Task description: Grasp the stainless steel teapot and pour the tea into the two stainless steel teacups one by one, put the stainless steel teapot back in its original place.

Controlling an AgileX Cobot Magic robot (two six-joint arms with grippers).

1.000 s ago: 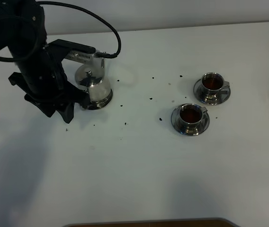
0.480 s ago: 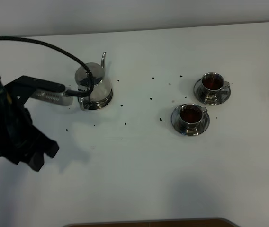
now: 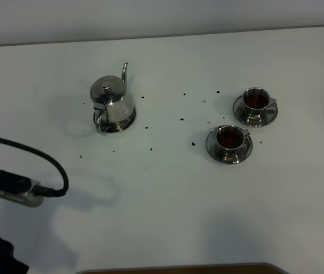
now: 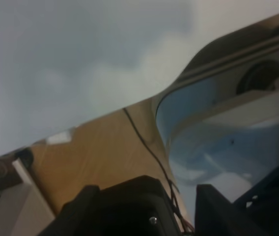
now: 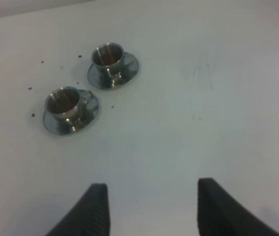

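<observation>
The stainless steel teapot (image 3: 112,103) stands upright on its round coaster (image 3: 125,121) at the left-rear of the white surface (image 3: 167,194), spout pointing to the rear and loop handle toward the front. Well apart to its right stand the two stainless steel teacups, the rear cup (image 3: 256,100) and the near cup (image 3: 229,138), each on its own saucer and each holding dark tea; the right wrist view shows the same pair (image 5: 108,56) (image 5: 64,102). Dark specks dot the surface between pot and cups.

The left arm (image 3: 2,188) lies at the front-left edge, well clear of the pot; its pincer (image 4: 179,196) points off the surface with jaws spread and nothing between them. The right pincer (image 5: 152,206) hangs apart from the cups, jaws likewise spread and empty.

Judged from this layout, both pours and the return appear complete; no further grasp seems required.
</observation>
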